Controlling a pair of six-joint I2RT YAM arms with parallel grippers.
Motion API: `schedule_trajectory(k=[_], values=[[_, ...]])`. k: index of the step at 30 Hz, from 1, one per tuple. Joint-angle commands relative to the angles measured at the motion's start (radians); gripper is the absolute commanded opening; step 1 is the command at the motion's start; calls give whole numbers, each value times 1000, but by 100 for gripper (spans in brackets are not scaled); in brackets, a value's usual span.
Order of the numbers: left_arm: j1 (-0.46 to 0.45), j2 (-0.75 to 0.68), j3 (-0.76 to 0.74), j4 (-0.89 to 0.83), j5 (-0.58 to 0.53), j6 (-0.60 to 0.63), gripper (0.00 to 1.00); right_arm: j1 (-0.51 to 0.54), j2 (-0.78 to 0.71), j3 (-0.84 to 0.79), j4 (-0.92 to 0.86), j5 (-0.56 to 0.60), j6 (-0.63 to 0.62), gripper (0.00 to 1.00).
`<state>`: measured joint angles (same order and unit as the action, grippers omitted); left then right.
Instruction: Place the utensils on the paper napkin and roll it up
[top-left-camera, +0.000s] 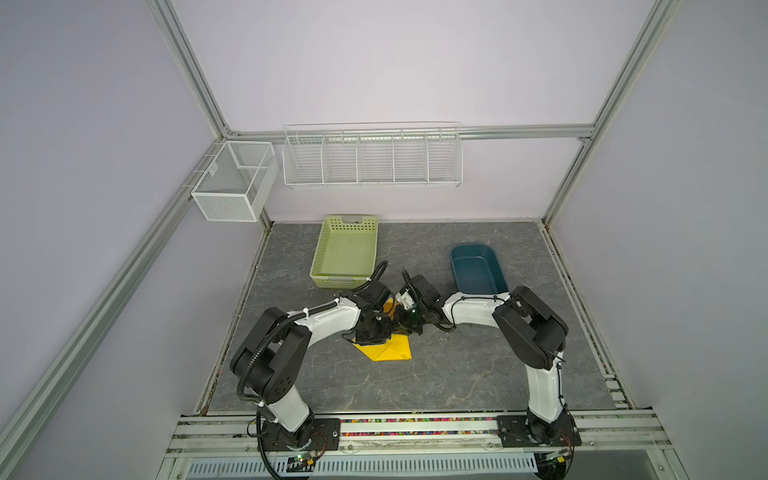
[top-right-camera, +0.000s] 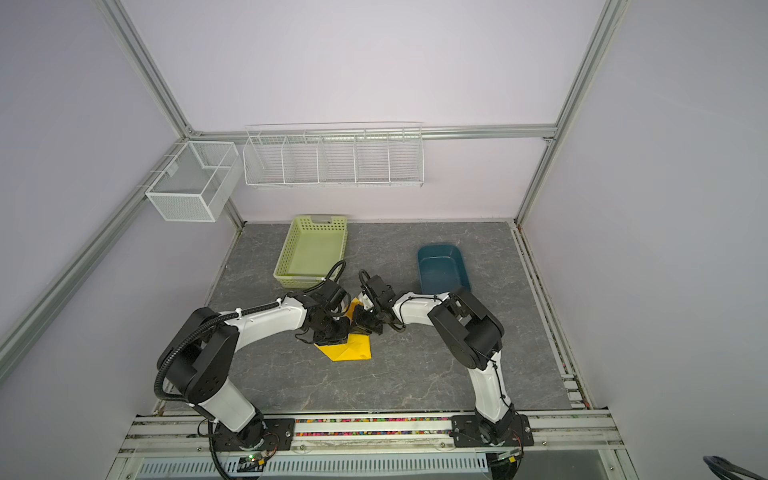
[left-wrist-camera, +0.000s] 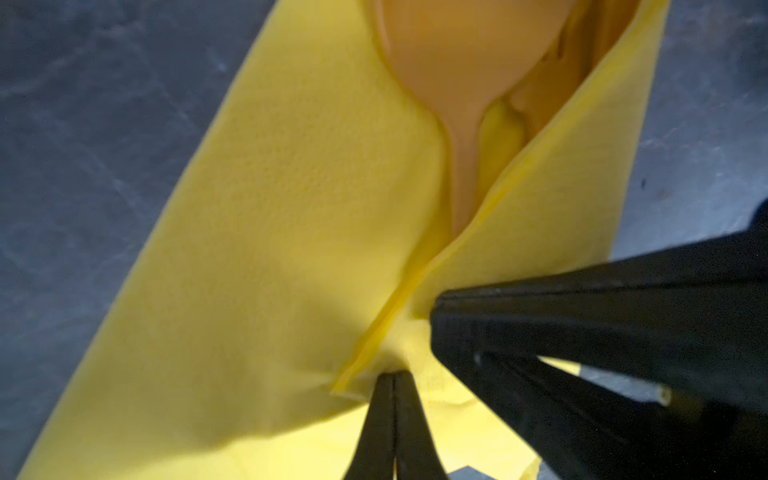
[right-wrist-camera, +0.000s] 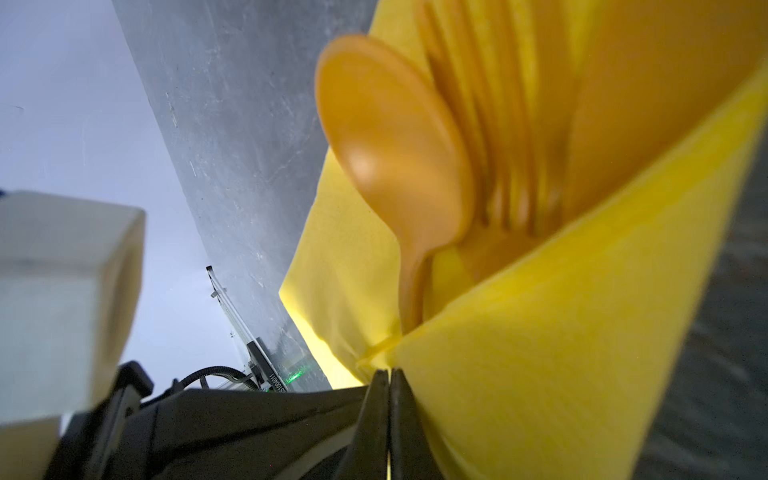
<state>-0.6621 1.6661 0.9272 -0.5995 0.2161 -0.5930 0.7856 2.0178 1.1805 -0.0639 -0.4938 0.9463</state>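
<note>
The yellow paper napkin (top-left-camera: 388, 351) (top-right-camera: 349, 349) lies mid-table, folded into a cone around the utensils, and both wrists meet over it. In the left wrist view an orange spoon (left-wrist-camera: 457, 62) lies in the fold of the napkin (left-wrist-camera: 270, 249). My left gripper (left-wrist-camera: 392, 376) is shut, its tips pinching the napkin where the folds converge. The right arm's black fingers (left-wrist-camera: 582, 332) press in beside it. In the right wrist view the spoon (right-wrist-camera: 395, 145) and a fork (right-wrist-camera: 511, 166) sit inside the napkin (right-wrist-camera: 561, 353). My right gripper (right-wrist-camera: 390, 372) is shut on the napkin's edge.
A green perforated basket (top-left-camera: 345, 253) stands behind the left arm. A dark blue tub (top-left-camera: 478, 268) is behind the right arm. A white wire rack (top-left-camera: 372, 158) hangs on the back wall and a mesh box (top-left-camera: 235, 180) on the left wall.
</note>
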Motion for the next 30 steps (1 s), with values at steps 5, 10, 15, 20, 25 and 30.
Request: schedule_trajectory(k=[5, 10, 15, 20, 25, 30], values=[[2, 0, -40, -53, -46, -1, 0, -13, 4, 31, -191, 109, -58, 7], [2, 7, -35, -47, -36, -1, 0, -14, -19, 34, -237, 141, -78, 7], [2, 14, -31, -40, -26, -2, 0, -10, -41, 53, -196, 95, -70, 7], [2, 15, -31, -42, -27, -2, 0, -2, -86, 24, -121, 10, -35, 7], [2, 19, -27, -43, -30, -1, 0, 9, -100, -33, -73, -43, -12, 7], [2, 24, -23, -43, -28, -1, 0, 10, -60, -58, -56, -63, -11, 7]])
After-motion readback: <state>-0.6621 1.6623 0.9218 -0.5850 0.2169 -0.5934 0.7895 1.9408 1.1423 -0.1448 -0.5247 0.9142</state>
